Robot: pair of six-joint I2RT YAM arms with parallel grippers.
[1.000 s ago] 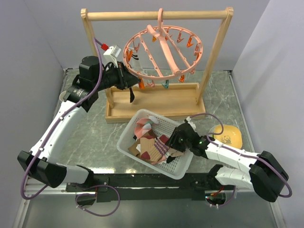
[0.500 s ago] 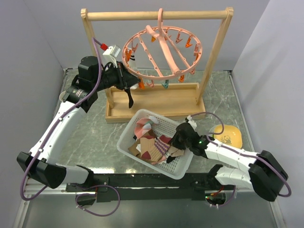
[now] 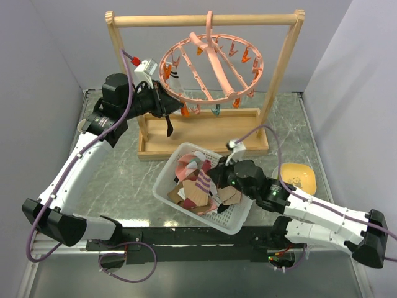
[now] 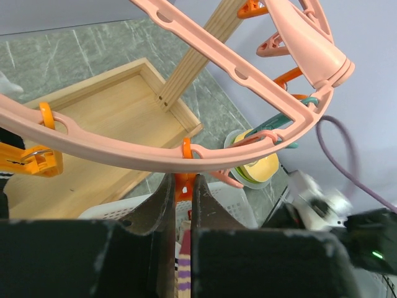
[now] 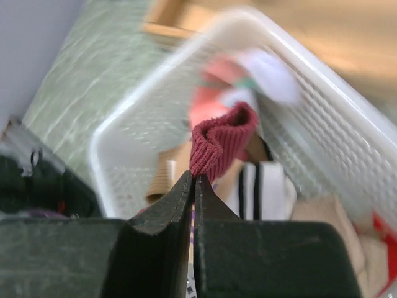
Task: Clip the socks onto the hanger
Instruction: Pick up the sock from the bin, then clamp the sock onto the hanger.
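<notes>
The salmon-pink ring hanger (image 3: 211, 65) hangs by its hook from the wooden rack bar. My left gripper (image 3: 167, 105) is at the ring's lower left rim, shut on an orange clip (image 4: 184, 185) that dangles under the ring (image 4: 124, 152). A black sock (image 3: 169, 126) hangs just below there. My right gripper (image 3: 217, 175) is over the white mesh basket, shut on the cuff of a maroon striped sock (image 5: 224, 139), held a little above the pile. Other socks (image 3: 192, 195), tan, pink and white with black stripes (image 5: 260, 186), lie in the basket.
The wooden rack (image 3: 205, 20) stands on a wooden tray base (image 3: 211, 133) at the back. The white mesh basket (image 3: 162, 180) sits in front of it. A yellow bowl (image 3: 299, 177) is at the right, behind my right arm. Grey walls close in both sides.
My right arm has swung up and to the left, lifting the maroon striped sock from the pile in the basket. My left gripper has stayed at the hanger's clip.
</notes>
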